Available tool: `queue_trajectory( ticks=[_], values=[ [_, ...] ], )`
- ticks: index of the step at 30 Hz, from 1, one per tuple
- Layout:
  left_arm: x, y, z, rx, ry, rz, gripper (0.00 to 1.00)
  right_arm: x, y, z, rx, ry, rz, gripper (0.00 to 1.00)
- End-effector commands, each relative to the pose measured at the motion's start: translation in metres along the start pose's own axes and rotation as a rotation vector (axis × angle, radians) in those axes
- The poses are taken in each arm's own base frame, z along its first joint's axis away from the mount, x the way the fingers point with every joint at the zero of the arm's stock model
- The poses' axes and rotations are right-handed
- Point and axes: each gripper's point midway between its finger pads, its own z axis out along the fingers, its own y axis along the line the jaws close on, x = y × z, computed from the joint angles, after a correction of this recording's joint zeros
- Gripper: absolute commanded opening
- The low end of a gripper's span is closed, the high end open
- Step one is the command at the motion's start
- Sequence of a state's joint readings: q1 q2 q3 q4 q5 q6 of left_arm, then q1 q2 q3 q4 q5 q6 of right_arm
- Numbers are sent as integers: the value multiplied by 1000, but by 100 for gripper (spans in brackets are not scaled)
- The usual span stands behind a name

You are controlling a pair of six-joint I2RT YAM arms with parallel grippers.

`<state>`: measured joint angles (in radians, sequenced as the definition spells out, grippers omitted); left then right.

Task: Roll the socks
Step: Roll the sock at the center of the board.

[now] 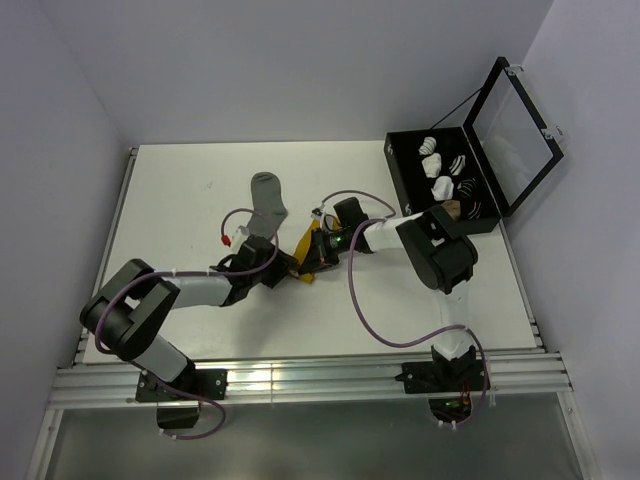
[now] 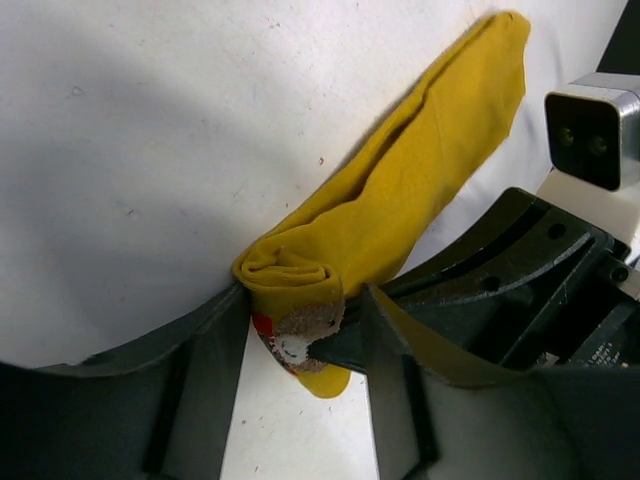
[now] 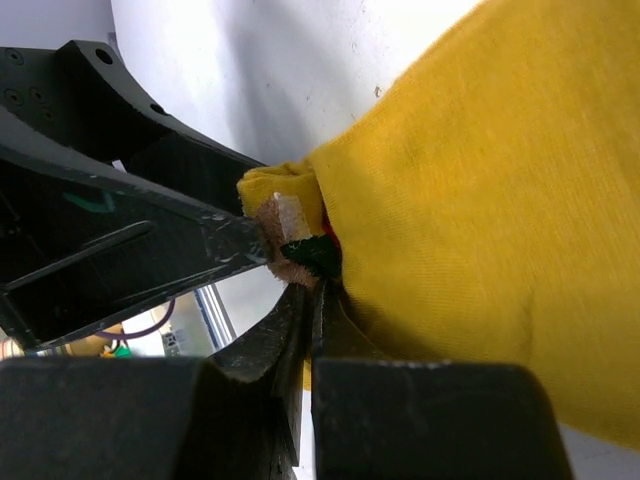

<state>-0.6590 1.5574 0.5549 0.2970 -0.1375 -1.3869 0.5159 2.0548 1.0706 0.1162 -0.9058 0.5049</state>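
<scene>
Mustard sock: soft matt knit cloth; table: smooth matt white; left hand: dark matt plastic

The top view looks down from behind the arms over the whole surface. Each wrist view sits close above its own gripper, facing the other arm. All three share the yellow sock.

**White table with two socks and an open case**

A white table carries a grey sock, lying flat toward the far middle. Near the centre lies a mustard-yellow sock, its near end rolled up. At the far right corner sits an open black case, holding sock bundles.
</scene>
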Motion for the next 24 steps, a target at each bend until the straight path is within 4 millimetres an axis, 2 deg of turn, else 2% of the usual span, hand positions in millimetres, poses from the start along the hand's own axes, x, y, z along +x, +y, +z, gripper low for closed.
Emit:
queue_trajectory(
  ticks=[1,3,4,8,10,11,12,13,14,15,16,17,18,19,20,21,22,23,24],
  values=[
    [6,44,7,-167,5,20,51,1,-26,3,93,-2,19,0],
    [8,49,9,-184,12,23,47,-1,-27,3,100,-14,9,0],
    [10,53,10,-203,20,25,40,-2,-26,2,100,-21,4,0],
    [14,57,14,-234,43,50,25,-9,-17,-4,99,-64,-43,4],
    [14,55,14,-239,51,72,14,-11,-16,-7,120,-95,-76,14],
    [13,48,15,-231,51,82,11,-19,-5,-13,118,-134,-121,17],
    [13,51,14,-254,57,105,8,-19,-8,-17,149,-158,-147,26],
    [12,50,14,-261,58,119,3,-22,-4,-21,165,-186,-173,30],
    [10,48,14,-264,56,133,2,-23,0,-24,178,-207,-203,33],
    [7,38,16,-248,52,160,0,-25,11,-33,183,-247,-264,39],
    [7,46,12,-297,61,182,0,-31,7,-40,244,-300,-292,41],
    [6,45,13,-307,63,205,0,-30,12,-41,262,-321,-329,43],
    [2,33,15,-295,59,242,0,-27,10,-46,293,-345,-375,50],
    [1,37,13,-331,65,266,0,-36,17,-57,345,-416,-419,58],
    [0,35,14,-335,69,287,0,-38,18,-61,383,-449,-449,58],
    [-4,28,14,-339,66,322,0,-28,19,-57,409,-448,-512,59],
    [-5,25,14,-342,67,341,0,-29,29,-61,424,-479,-554,60],
    [-8,15,17,-328,64,357,0,-35,27,-66,494,-536,-580,60],
    [-8,17,16,-348,78,395,0,-24,30,-58,510,-522,-638,60]
  ],
)
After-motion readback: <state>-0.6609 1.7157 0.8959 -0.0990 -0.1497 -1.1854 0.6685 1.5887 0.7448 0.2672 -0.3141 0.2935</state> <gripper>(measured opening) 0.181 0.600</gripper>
